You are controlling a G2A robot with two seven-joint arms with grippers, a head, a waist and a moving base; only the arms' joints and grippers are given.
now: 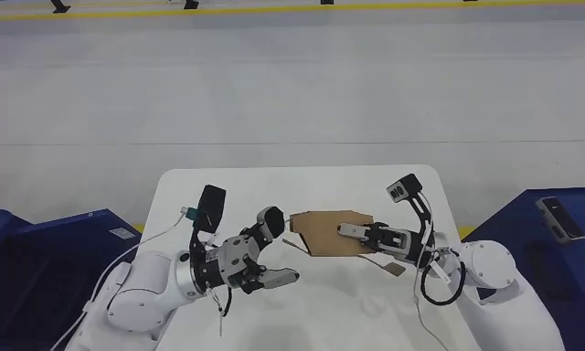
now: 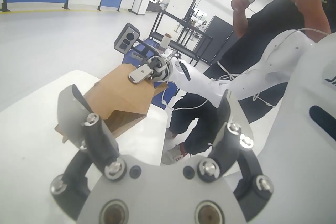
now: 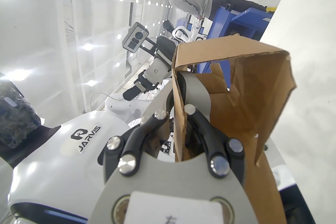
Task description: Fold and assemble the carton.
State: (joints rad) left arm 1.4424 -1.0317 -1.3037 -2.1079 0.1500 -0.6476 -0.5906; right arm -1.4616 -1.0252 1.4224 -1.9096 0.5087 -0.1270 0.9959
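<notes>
Brown carton (image 1: 320, 228) may bend or slip: right gripper (image 1: 346, 229) pinches one wall, left gripper (image 1: 277, 250) hangs open beside it.

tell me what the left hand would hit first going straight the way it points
Most likely the carton, whose near end lies just ahead of the open left hand, nearer one finger than the other; depth is hard to judge.

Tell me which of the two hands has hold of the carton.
The right hand: it is shut on a wall of the carton, one finger inside. The left hand stands open beside it, gripping nothing.
</notes>
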